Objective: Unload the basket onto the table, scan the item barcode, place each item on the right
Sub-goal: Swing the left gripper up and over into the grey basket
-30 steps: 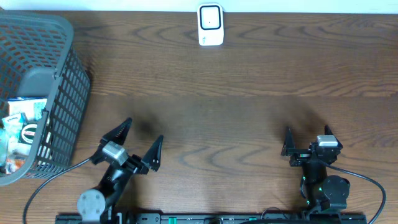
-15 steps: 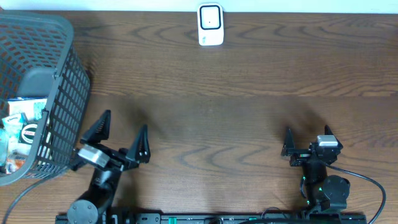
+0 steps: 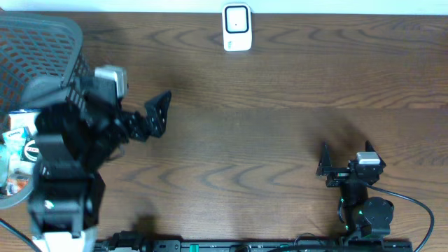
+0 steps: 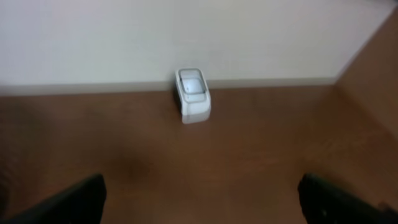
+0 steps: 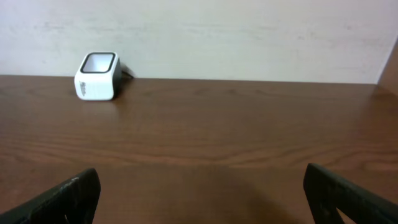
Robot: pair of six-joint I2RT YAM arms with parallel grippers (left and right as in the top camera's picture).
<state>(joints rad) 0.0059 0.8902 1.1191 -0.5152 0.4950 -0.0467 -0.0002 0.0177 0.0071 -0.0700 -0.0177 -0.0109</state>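
While the left arm (image 3: 63,161) hangs over the edge of the basket (image 3: 42,31), I see the left jaws spread wide and empty, pointed toward the white scanner (image 3: 237,28) at the far edge of the tabletop (image 3: 280,105). The right jaws gape just as wide, holding nothing, near the front edge. The packaged items (image 3: 21,143) lie in the basket, at the left.

The scanner (image 3: 236,28) stands mid-way along the table's (image 3: 280,91) far edge. The basket (image 3: 70,42) sits at the left edge, packets (image 3: 19,136) inside. My left pincer (image 4: 200,183) hangs just right of it (my right pincer (image 3: 346,148) near the front-right).
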